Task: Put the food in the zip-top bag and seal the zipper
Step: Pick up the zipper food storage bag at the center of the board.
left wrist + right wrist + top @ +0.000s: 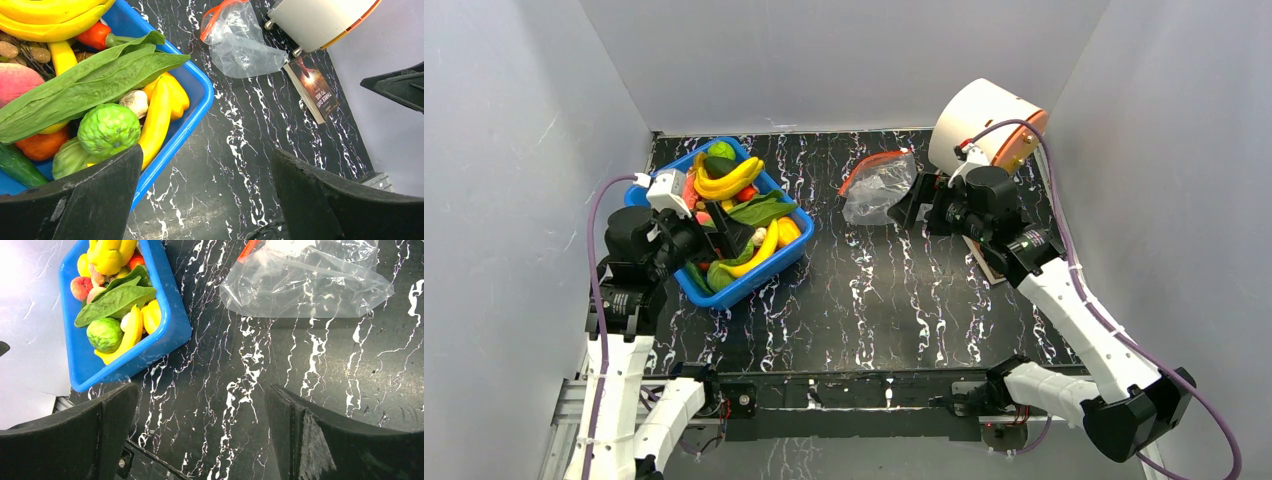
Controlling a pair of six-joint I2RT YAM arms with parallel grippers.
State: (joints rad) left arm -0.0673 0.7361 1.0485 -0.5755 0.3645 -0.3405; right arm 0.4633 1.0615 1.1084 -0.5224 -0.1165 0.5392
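The food lies heaped in a blue basket: yellow bananas, a long lettuce leaf, a yellow-orange bell pepper, a pink peach and a bumpy green fruit. My left gripper hangs open over the basket, holding nothing. The zip-top bag lies flat and crinkled on the black marbled table, its red-orange zipper at the far-left end. My right gripper hovers open just right of the bag, empty; in its wrist view the bag lies ahead of the fingers.
A white round container with an orange rim lies on its side at the back right, just behind a book. Grey walls close in the table on three sides. Bare marbled tabletop stretches between basket and bag.
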